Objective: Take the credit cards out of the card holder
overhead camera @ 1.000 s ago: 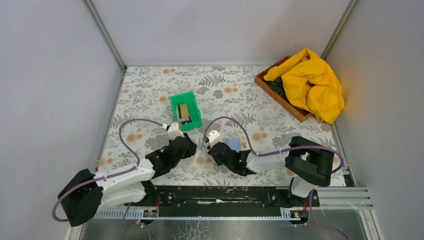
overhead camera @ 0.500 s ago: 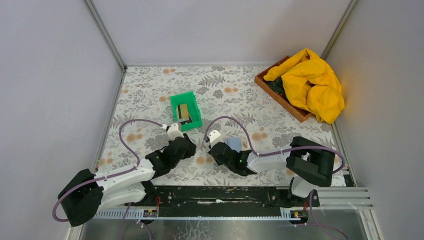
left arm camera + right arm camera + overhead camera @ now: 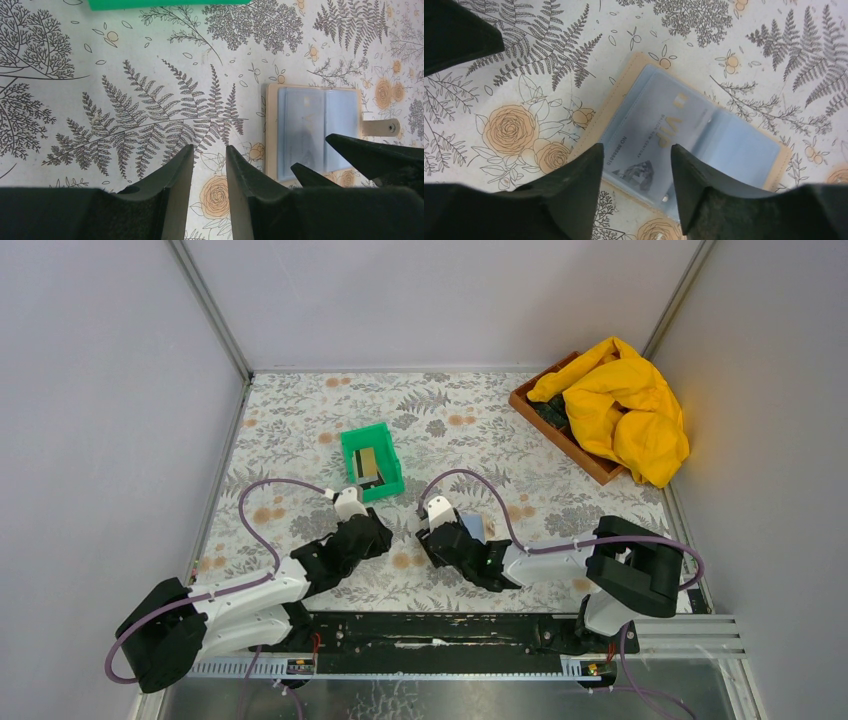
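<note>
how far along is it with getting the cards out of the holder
Done: a tan card lies in the green bin. In hand: the right gripper hovers open over the opened card holder, gripping nothing. To do: a VIP card sits in its clear sleeve. The left gripper hovers open alongside.

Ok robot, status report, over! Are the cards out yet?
Left gripper open, empty. Right gripper open over card holder. Holder unfolded, VIP card still pocketed. Nothing blocking.
</note>
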Available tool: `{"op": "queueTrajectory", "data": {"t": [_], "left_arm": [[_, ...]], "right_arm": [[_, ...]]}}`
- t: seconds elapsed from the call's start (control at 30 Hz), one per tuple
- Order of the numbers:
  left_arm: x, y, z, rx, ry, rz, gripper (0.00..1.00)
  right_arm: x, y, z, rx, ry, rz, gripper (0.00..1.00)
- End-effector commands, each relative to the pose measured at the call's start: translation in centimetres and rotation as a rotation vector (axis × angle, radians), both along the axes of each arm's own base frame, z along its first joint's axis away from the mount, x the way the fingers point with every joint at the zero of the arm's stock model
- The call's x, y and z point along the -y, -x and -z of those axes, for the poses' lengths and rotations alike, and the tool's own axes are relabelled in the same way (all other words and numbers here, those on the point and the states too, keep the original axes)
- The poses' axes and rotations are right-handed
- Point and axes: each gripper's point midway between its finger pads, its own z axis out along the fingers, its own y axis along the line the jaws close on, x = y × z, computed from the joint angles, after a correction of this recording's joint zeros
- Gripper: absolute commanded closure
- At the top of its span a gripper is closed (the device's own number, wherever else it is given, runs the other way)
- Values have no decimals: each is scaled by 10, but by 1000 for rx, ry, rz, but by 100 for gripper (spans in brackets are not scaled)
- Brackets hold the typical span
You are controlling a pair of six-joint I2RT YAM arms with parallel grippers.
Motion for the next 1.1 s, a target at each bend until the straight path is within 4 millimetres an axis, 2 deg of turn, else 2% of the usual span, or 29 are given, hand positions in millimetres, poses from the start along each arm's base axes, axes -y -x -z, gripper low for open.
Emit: {"op": "queueTrajectory", "data": {"t": [0.0, 0.07, 0.17, 0.33, 0.5, 0.57, 0.67, 0.77, 0.8, 0.93, 1.07], "left_arm": [[-4, -2, 1, 15, -6, -7, 62], [-4, -2, 1, 16, -6, -9, 62], [-4, -2, 1, 16, -7, -7, 62], [-4, -3, 2, 17, -10, -9, 62], [-6, -2, 2, 15, -14, -10, 62], [-6, -2, 2, 16, -15, -10, 62], [-7, -2, 2, 18, -14, -13, 62], [-8, -2, 2, 18, -12, -13, 62], [-8, -2, 2, 19, -12, -15, 62], [-8, -2, 2, 19, -12, -13, 62], [-3, -2, -1, 28, 1, 12, 63]], "right_arm": [[-5, -6, -7, 15, -5, 16, 35], [-5, -6, -5, 8, 2, 15, 31], [-5, -4, 0, -8, 20, 11, 31], [-4, 2, 8, -46, 30, -3, 36], [0, 4, 13, -62, 37, 7, 51], [-3, 8, 16, -95, 25, -10, 60], [-3, 8, 19, -128, 3, -5, 81], [-2, 8, 19, -157, -23, -4, 97], [-2, 7, 19, -162, -32, -3, 100], [-1, 4, 15, -166, -60, 4, 100], [2, -3, 0, -136, -94, 21, 100]]}}
